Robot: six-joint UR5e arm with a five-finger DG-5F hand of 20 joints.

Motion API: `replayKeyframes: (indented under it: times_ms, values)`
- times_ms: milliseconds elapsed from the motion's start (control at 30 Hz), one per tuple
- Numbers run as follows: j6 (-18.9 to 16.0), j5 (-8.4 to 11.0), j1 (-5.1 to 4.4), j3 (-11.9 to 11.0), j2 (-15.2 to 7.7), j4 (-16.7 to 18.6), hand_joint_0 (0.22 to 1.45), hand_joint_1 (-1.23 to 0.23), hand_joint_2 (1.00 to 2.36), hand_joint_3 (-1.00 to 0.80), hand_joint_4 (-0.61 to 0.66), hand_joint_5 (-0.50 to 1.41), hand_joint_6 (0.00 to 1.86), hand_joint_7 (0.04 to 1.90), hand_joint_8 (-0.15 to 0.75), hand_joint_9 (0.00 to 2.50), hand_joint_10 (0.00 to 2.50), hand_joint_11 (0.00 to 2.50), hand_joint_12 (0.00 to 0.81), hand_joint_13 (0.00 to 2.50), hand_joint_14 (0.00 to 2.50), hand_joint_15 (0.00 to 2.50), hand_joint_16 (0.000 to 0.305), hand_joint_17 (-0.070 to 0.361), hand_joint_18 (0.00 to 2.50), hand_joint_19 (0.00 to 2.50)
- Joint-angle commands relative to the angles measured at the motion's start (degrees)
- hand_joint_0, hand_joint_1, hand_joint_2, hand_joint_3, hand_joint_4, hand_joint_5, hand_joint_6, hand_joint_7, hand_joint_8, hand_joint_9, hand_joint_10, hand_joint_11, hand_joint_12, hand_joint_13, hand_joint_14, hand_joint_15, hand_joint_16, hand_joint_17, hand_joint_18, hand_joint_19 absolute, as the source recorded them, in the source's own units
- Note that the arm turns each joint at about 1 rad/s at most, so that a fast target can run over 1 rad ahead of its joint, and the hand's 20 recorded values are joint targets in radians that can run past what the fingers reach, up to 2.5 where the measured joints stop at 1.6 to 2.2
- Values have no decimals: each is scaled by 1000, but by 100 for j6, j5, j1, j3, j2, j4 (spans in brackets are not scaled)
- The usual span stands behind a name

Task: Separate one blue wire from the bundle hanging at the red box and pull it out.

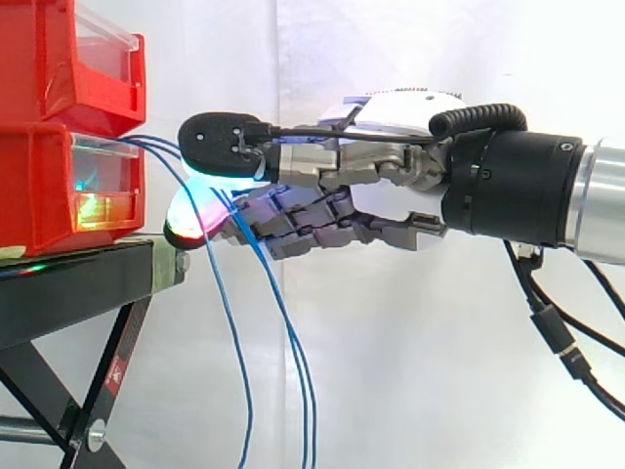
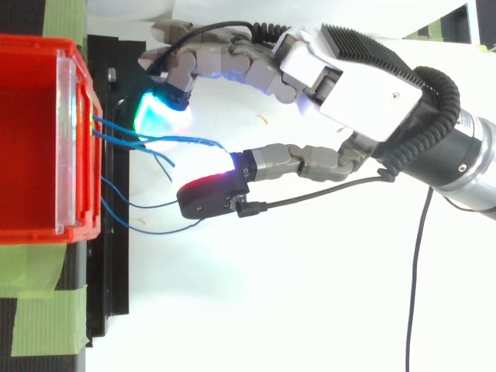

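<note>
Several thin blue wires [image 1: 229, 322] leave the front of the lower red bin [image 1: 49, 186] and hang down past the black stand. From above, the blue wires [image 2: 128, 139] fan out from the red bin's [image 2: 39, 232] clear front. My hand [image 1: 400, 112] reaches in from the right and straddles the bundle. One fingertip pad [image 1: 223, 147] glows cyan above the wires and another pad [image 1: 187, 223] glows red below them. In the top view the hand [image 2: 349, 77] has its green-glowing pad [image 2: 159, 115] and red-lit pad [image 2: 209, 198] well apart, wires between them, none visibly pinched.
A second red bin [image 1: 68, 59] is stacked on the lower one. Both rest on a black stand [image 1: 78, 278] with crossed legs. Green tape [image 2: 46, 310] sticks the stand's top beside the bin. A white curtain hangs behind.
</note>
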State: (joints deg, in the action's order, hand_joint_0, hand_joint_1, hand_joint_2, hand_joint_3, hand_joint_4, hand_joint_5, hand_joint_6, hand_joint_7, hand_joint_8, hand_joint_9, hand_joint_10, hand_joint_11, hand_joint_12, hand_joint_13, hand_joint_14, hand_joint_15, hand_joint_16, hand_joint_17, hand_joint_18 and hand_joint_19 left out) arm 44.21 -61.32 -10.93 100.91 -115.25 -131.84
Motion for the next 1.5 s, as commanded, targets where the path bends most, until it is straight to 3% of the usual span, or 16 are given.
replayKeyframes:
  times_ms: [0, 133, 367, 667, 867, 933, 1033, 1467]
  values:
    - [0, -108, 3, 8, 3, 0, 608, -567, 1004, -459, 259, -162, 503, 1136, 324, 473, 6, 234, 386, 226, 4, 132, 57, 129, 198, 235]
    - [0, -170, 12, -1, 3, 0, 609, -570, 1003, -458, 258, -161, 502, 1138, 324, 473, 6, 233, 385, 227, 4, 134, 57, 129, 199, 235]
    - [0, -372, 135, -1, 3, 0, 612, -573, 1003, -462, 252, -160, 502, 1155, 324, 477, 6, 238, 385, 228, 4, 138, 57, 129, 202, 227]
    - [18, -521, 214, -1, -6, 0, 621, -583, 1004, -453, 243, -156, 502, 1181, 323, 482, 7, 240, 386, 237, 4, 133, 57, 129, 211, 234]
    - [18, -592, 249, -1, 3, 0, 646, -629, 1007, -435, 188, -146, 507, 1335, 325, 503, 8, 268, 386, 272, 4, 139, 57, 128, 240, 221]
    - [27, -600, 249, -1, 3, 0, 650, -639, 1008, -422, 173, -156, 543, 1318, 322, 518, 8, 290, 387, 287, 4, 144, 57, 128, 250, 223]
    - [35, -600, 249, 8, 3, 0, 657, -648, 1012, -386, 159, -182, 655, 1133, 322, 532, 8, 311, 387, 303, 5, 152, 56, 127, 266, 225]
    - [44, -706, 276, -1, 12, 0, 658, -654, 1015, -329, 131, -194, 727, 1050, 327, 567, 10, 373, 389, 333, 7, 178, 56, 126, 291, 231]
